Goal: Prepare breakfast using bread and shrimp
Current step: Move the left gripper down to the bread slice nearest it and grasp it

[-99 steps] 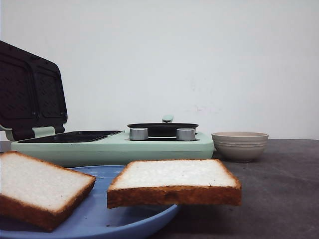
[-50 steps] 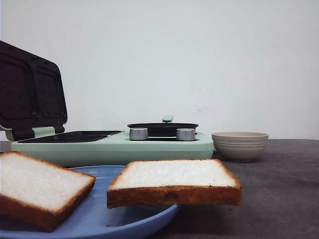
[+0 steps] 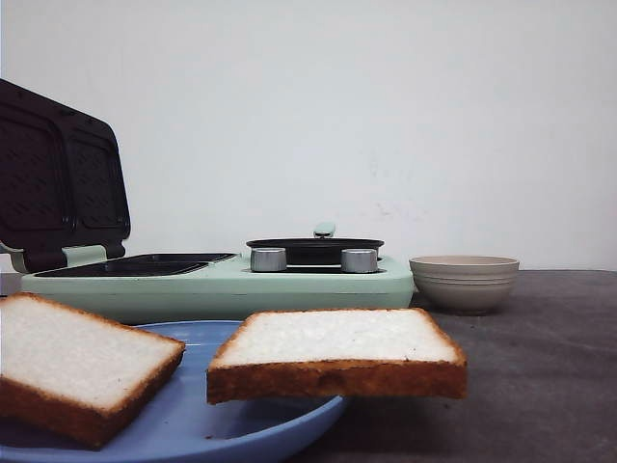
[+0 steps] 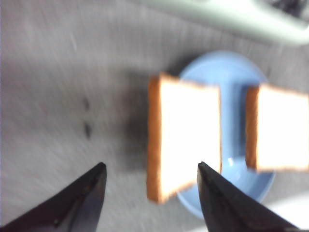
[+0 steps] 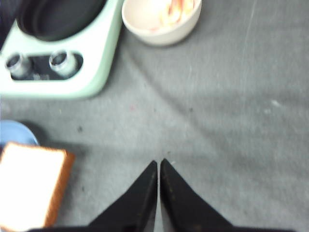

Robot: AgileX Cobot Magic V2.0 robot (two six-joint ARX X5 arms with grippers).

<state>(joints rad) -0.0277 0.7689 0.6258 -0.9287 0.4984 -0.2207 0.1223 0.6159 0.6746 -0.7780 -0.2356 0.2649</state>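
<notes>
Two slices of bread lie on a blue plate (image 3: 183,424): the left slice (image 3: 77,362) and the right slice (image 3: 337,347), which overhangs the rim. Both show in the left wrist view, the left slice (image 4: 186,135) and the right slice (image 4: 280,130), on the plate (image 4: 234,77). My left gripper (image 4: 150,166) is open and empty above the table, near the left slice's end. My right gripper (image 5: 159,163) is shut and empty over bare table. The shrimp (image 5: 176,9) lie in a beige bowl (image 5: 161,21), also in the front view (image 3: 464,280). The right slice shows in the right wrist view (image 5: 31,186).
A mint-green breakfast maker (image 3: 217,280) stands behind the plate, its dark lid (image 3: 63,178) raised at the left. A black pan (image 3: 314,249) sits on its right side above two silver knobs (image 3: 268,258). The table (image 5: 231,121) is dark grey.
</notes>
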